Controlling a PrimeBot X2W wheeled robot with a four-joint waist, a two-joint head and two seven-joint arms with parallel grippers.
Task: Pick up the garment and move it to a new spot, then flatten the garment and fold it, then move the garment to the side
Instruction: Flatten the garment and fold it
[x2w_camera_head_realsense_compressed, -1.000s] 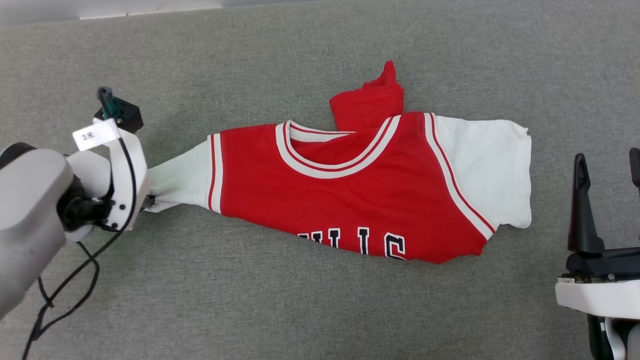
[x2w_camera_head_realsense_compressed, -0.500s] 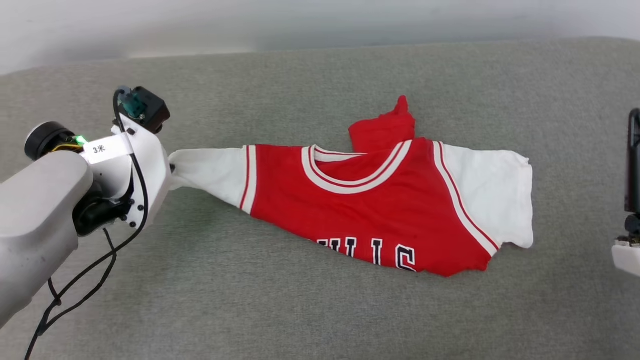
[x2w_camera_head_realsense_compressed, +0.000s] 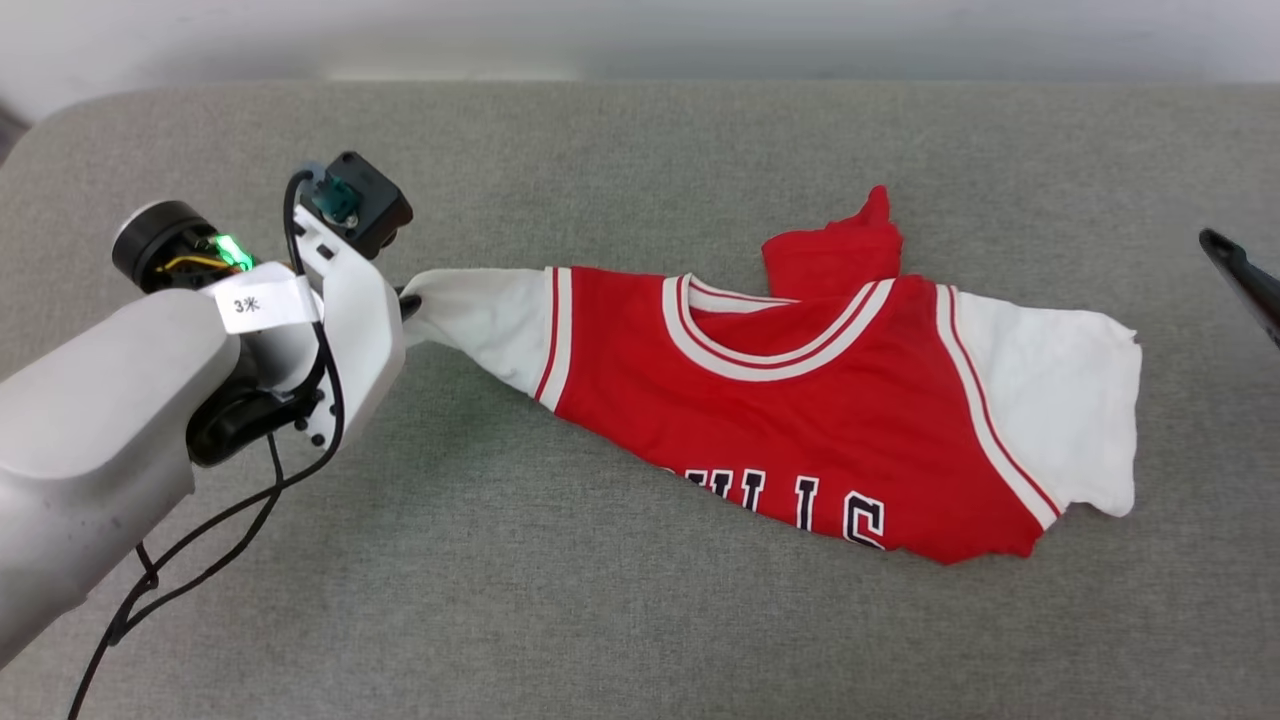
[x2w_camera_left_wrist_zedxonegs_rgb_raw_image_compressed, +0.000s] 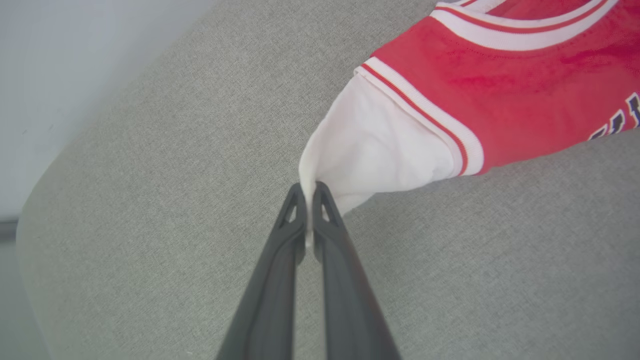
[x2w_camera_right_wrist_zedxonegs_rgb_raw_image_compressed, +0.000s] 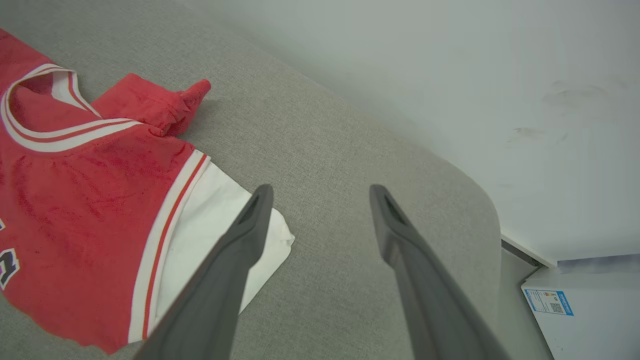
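- One garment (x2w_camera_head_realsense_compressed: 800, 420) lies on the grey fabric worktop (x2w_camera_head_realsense_compressed: 600, 620); a red jersey with white sleeves and red-and-white striped trim
- Its long axis runs sleeve to sleeve across the head view, slanting from the upper left to the lower right
- The neck opening (x2w_camera_head_realsense_compressed: 775, 320) faces the far edge of the worktop; the black, white-outlined letters (x2w_camera_head_realsense_compressed: 790, 500) sit along the near edge, cut off where the cloth folds under
- Two white sleeves: one sleeve (x2w_camera_head_realsense_compressed: 485, 320) at the robot's left is drawn out to a narrow point; the other (x2w_camera_head_realsense_compressed: 1065, 400) at the robot's right lies broad and flat
- One red flap (x2w_camera_head_realsense_compressed: 835, 250) of cloth sticks out past the collar toward the far edge, ending in a small peak
- Two end effectors are in view
- The left end effector (x2w_camera_left_wrist_zedxonegs_rgb_raw_image_compressed: 310, 192) is clenched on the tip of the left sleeve; in the left wrist view white cloth is pinched between the two dark fingers, which stand pressed together
- The right end effector (x2w_camera_right_wrist_zedxonegs_rgb_raw_image_compressed: 320, 192) is released, its two fingers spread wide with nothing between them; it hangs over the worktop beside the right sleeve; whether one finger touches the sleeve's corner cannot be told
- One green light (x2w_camera_head_realsense_compressed: 228, 248) glows on the left arm, next to one white paper tag (x2w_camera_head_realsense_compressed: 255, 303); one black cable (x2w_camera_head_realsense_compressed: 200, 530) trails from the wrist
- One white box with a blue label (x2w_camera_right_wrist_zedxonegs_rgb_raw_image_compressed: 575, 305) stands beyond the worktop's rounded corner in the right wrist view
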